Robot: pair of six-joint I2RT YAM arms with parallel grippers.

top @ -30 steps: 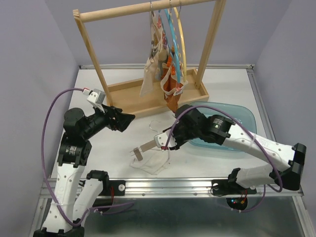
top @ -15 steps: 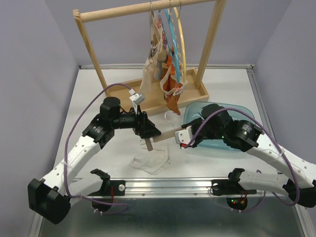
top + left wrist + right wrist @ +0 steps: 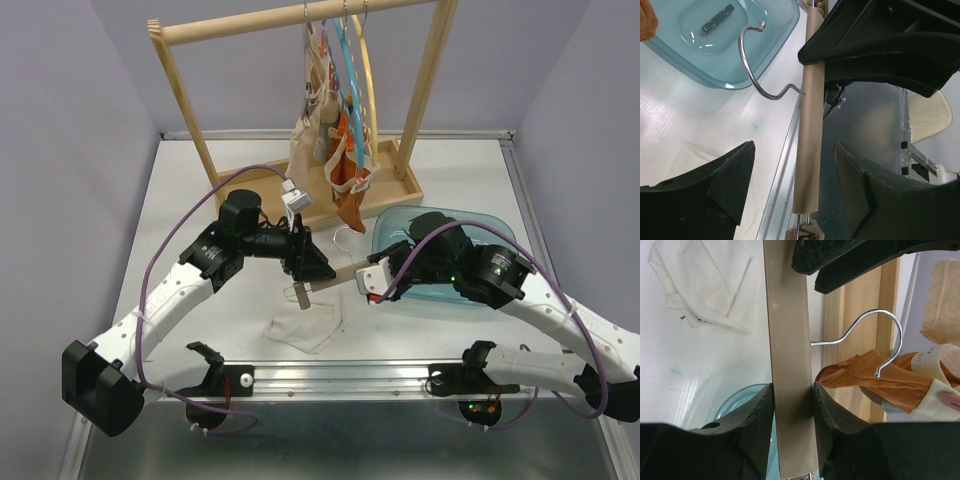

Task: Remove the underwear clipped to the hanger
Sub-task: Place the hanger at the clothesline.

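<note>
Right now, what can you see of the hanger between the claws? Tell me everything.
The hanger is a tan bar with a silver wire hook at mid-length and a clip at its free end. It is held above the table. The right claw grips it near one end; the left claw straddles it, jaws open.

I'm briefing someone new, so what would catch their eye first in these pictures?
A beige clip hanger held mid-table by the right end effector, with the left end effector open around its other end. A white underwear piece lies crumpled on the table beneath; more garments hang on the wooden rack behind.
</note>
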